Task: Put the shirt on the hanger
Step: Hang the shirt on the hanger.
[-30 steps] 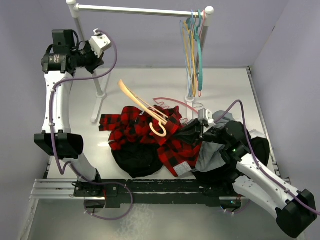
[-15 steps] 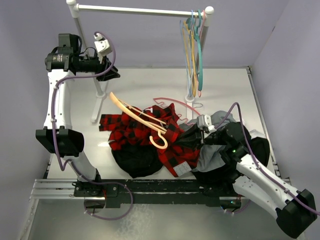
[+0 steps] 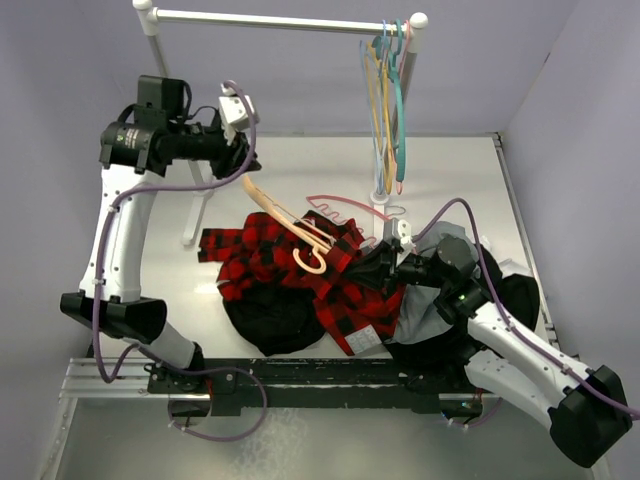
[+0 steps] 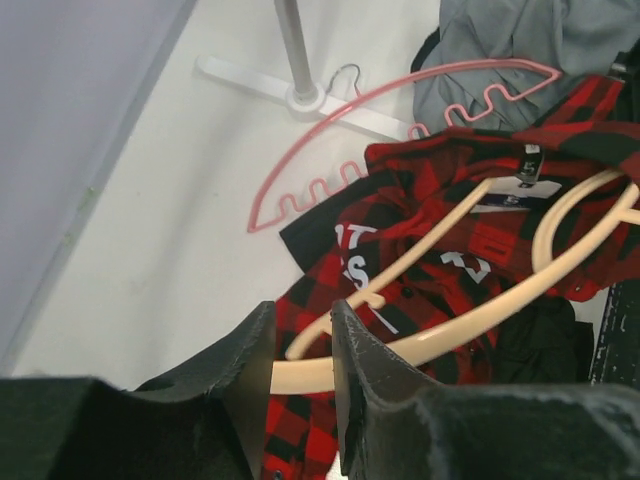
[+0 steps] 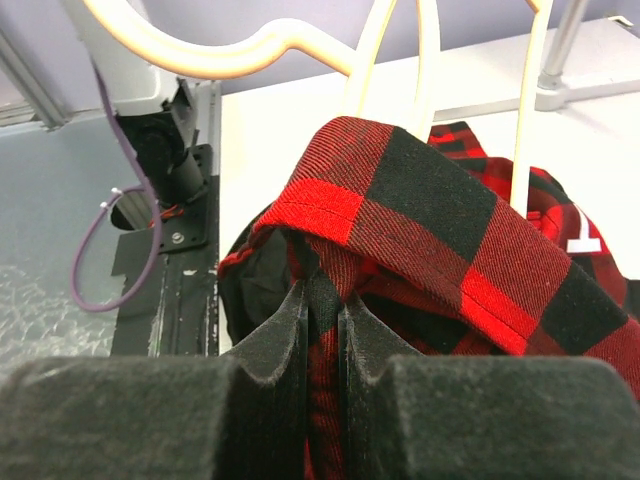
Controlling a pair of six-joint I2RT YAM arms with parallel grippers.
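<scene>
Shirt (image 5: 430,200) cloth is pinched in the right claw (image 5: 322,300), whose jaws are pressed nearly together on a plaid fold. The left claw (image 4: 300,310) stands parted astride one end of the hanger (image 4: 300,375); whether it touches, I can't tell. The hanger is held up above the plaid heap, which rests on the white table (image 3: 450,170) in front of the white rack (image 3: 280,20), with a pink hanger (image 3: 345,203) nearer the rack's foot. Lavender walls (image 3: 300,90) rise behind the rack.

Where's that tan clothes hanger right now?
Seen from above, the tan hanger is held up left of centre over the table, partly in the plaid shirt, its far end at the left gripper.
</scene>
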